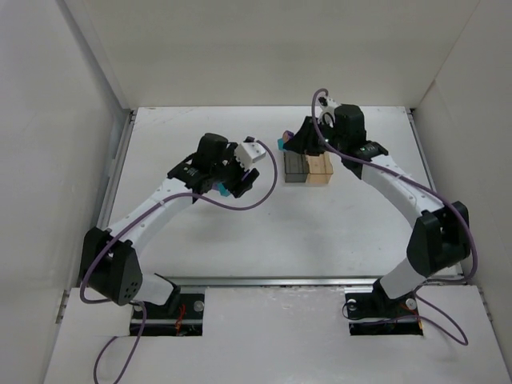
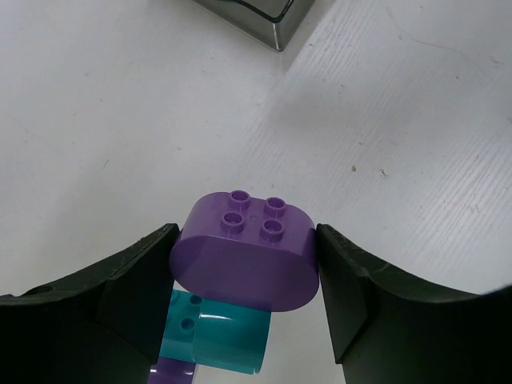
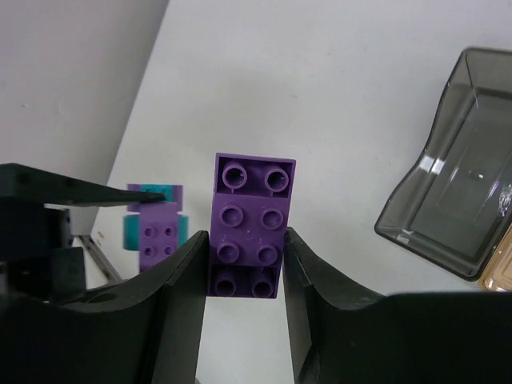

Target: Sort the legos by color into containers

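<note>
White tabletop (image 1: 352, 232). At its middle, grey container (image 1: 295, 166) touching amber container (image 1: 321, 169). Nearer arm: right gripper (image 3: 246, 268) clamped on long purple lego (image 3: 250, 228), long axis pointing away from wrist; grey container just to its right in wrist view. Other arm: left gripper (image 2: 244, 276) pinching rounded purple lego (image 2: 244, 256), teal lego (image 2: 216, 336) directly beneath; joined or not, cannot tell. No readable brand, label or writing.

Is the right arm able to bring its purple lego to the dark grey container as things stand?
Probably yes. The right gripper holds the purple lego, and the dark grey container stands open close beside it, with only bare table between them.
</note>
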Robot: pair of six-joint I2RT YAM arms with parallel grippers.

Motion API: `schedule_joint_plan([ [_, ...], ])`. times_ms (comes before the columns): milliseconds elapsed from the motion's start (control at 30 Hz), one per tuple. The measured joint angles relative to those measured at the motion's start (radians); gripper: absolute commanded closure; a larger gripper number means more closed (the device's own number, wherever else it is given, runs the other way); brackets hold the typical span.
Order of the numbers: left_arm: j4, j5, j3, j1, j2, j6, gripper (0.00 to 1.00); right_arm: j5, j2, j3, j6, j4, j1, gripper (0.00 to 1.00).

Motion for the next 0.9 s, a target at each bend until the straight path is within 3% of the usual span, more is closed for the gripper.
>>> schedule_joint_plan([
  [233,-0.005,-0.017,-0.010,0.006,0.030,0.097,1.00,-0.023,0.040,-0.002,-0.016,-0.025,-0.001,1.00],
  [400,-0.071,-0.068,0.004,0.011,0.271,0.216,1.00,-0.028,0.000,-0.013,-0.018,-0.023,-0.001,1.00],
  [467,-0.097,-0.072,-0.002,0.013,0.363,0.244,0.82,-0.027,-0.013,-0.027,-0.021,-0.020,-0.001,1.00],
  [567,-0.102,-0.058,-0.006,0.018,0.370,0.281,0.44,-0.028,-0.024,-0.051,-0.029,-0.022,-0.001,1.00],
  [700,-0.092,-0.031,-0.010,0.019,0.325,0.333,0.28,-0.039,-0.027,-0.054,-0.051,-0.030,-0.001,1.00],
  [767,-0.089,-0.013,-0.017,0.019,0.277,0.362,0.14,-0.051,-0.035,-0.054,-0.071,-0.040,-0.001,1.00],
  [800,-0.087,-0.003,-0.020,0.019,0.250,0.380,0.13,-0.057,-0.041,-0.054,-0.082,-0.045,-0.001,1.00],
  [833,-0.087,0.006,-0.021,0.019,0.217,0.399,0.02,-0.061,-0.046,-0.054,-0.091,-0.052,-0.001,1.00],
  [900,-0.087,0.026,-0.021,0.019,0.147,0.440,0.01,-0.072,-0.060,-0.053,-0.109,-0.068,-0.001,1.00],
])
